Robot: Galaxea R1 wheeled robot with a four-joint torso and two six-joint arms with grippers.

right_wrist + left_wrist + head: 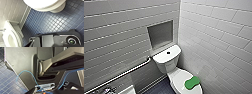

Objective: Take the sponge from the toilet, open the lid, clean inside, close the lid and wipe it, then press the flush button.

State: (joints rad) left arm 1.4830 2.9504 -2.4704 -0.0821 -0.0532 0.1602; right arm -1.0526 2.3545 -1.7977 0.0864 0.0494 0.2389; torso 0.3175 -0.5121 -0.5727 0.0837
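Green sponge point(192, 83) is sitting on the closed lid point(179, 77), toward its front, well apart from the flush button point(168, 52) up on the tank point(163, 63). Can't tell if my jaws are released or clenched, but they are well away from it.

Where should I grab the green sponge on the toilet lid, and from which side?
Take the sponge at its narrowed middle, pinching across the short width, coming down from above. It lies flat on the closed lid, and the tiled wall close beside it probably crowds a side approach.
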